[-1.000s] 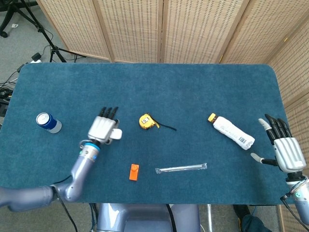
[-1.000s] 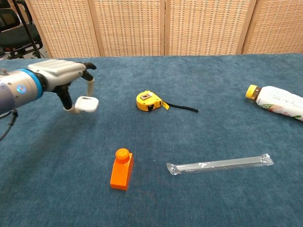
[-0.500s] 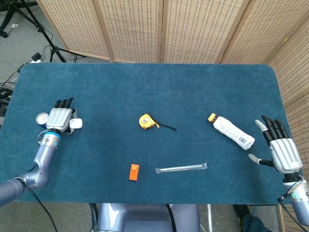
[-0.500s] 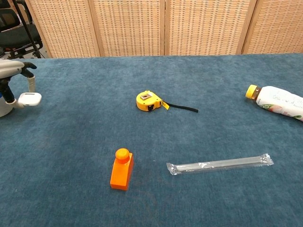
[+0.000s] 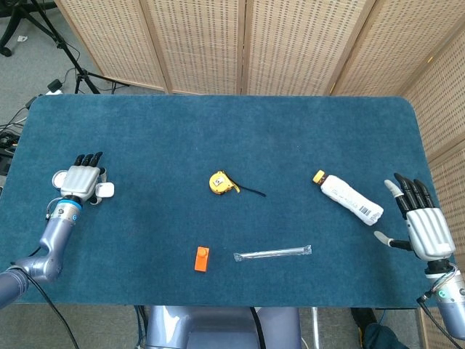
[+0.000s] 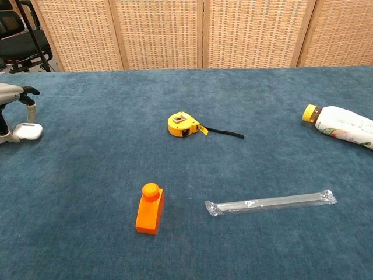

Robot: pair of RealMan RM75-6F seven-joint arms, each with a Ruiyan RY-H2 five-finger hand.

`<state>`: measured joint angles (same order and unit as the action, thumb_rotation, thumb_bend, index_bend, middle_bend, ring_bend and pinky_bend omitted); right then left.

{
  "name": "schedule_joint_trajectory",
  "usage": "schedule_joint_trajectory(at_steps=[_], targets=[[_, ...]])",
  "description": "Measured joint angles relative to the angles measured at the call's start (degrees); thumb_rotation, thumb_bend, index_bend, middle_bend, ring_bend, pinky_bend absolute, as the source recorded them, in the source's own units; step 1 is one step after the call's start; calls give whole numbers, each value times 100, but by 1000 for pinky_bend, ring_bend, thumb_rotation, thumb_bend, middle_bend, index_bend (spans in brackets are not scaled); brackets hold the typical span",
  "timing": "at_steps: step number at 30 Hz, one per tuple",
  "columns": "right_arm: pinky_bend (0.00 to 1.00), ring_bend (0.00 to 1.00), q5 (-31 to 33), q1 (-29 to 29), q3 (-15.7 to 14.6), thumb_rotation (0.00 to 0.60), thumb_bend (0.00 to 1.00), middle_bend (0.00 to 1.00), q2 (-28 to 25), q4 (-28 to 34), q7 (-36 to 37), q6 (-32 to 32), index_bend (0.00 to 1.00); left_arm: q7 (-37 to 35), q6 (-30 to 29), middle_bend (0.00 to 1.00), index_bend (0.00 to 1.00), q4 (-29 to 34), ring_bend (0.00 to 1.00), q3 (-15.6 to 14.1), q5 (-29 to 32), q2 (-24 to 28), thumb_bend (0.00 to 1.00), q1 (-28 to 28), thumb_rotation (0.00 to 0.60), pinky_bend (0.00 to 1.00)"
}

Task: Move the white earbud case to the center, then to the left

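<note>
Case [image 6: 27, 131] at far left, low over table, pinched in my left hand [image 5: 80, 182]; release remains; right hand [image 5: 425, 225] open, idle.

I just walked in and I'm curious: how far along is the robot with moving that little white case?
Nearly done, it seems. The case is already at the table's far left, well away from the tape measure near the center. The left hand holds it low over the cloth; whether it touches down I can't tell. Left: let go and withdraw. The right hand is open and idle.
</note>
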<state>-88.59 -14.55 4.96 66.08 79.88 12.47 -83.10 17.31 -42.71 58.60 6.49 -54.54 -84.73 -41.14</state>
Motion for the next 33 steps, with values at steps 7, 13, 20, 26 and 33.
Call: schedule_joint_trajectory(at_steps=[7,13,20,26,33], targets=[[0,0,4,19,24,600,0,0,-8,10,15,-14,0,250,-74,0,262,-3,0,28,73,-58,299,-19,600,0],[0,0,1,31,38,600,0,0,-18,19,28,-27,0,363,-65,0,121,116,0,64,183,-13,288,-26,600,0],[0,0,-4,45,48,600,0,0,-40,42,62,-41,0,238,-200,0,2,529,0,176,168,277,267,18,600,0],[0,0,-41,65,48,600,0,0,-73,85,102,-81,0,-169,-539,0,0,1172,0,387,30,737,114,152,600,0],[0,0,-86,88,41,600,0,0,-113,137,149,-126,0,-1053,-1149,0,0,2076,0,673,-417,1429,0,486,600,0]])
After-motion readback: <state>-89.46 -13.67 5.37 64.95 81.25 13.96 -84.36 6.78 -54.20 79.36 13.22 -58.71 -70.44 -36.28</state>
